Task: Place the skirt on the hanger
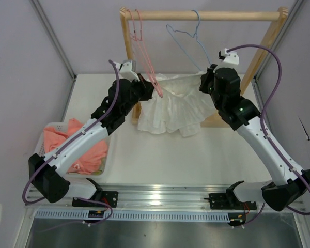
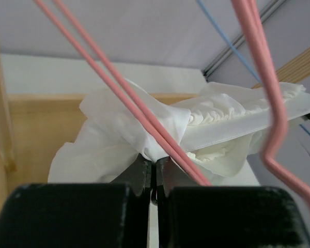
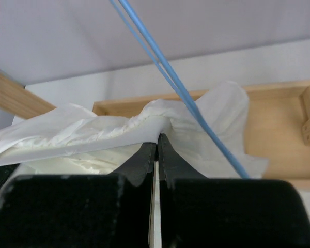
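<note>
The white crinkled skirt (image 1: 176, 106) hangs stretched between my two grippers, below the wooden rail. My left gripper (image 1: 147, 85) is shut on its left end (image 2: 119, 129); my right gripper (image 1: 205, 82) is shut on its right end (image 3: 144, 126). The light-blue wire hanger (image 1: 188, 39) hangs by its hook from the rail, above and just behind the skirt's right part. Its wires (image 3: 175, 82) cross right in front of the right fingers. A blue wire (image 2: 222, 36) also shows far back in the left wrist view.
A pink wire hanger (image 1: 144, 49) hangs at the rail's left, its wires (image 2: 129, 98) crossing right by the left fingers. The wooden rack (image 1: 268, 44) has a rail, uprights and a base frame (image 3: 279, 129). A white basket (image 1: 56, 127) holds salmon-pink cloth (image 1: 90, 152) at the left.
</note>
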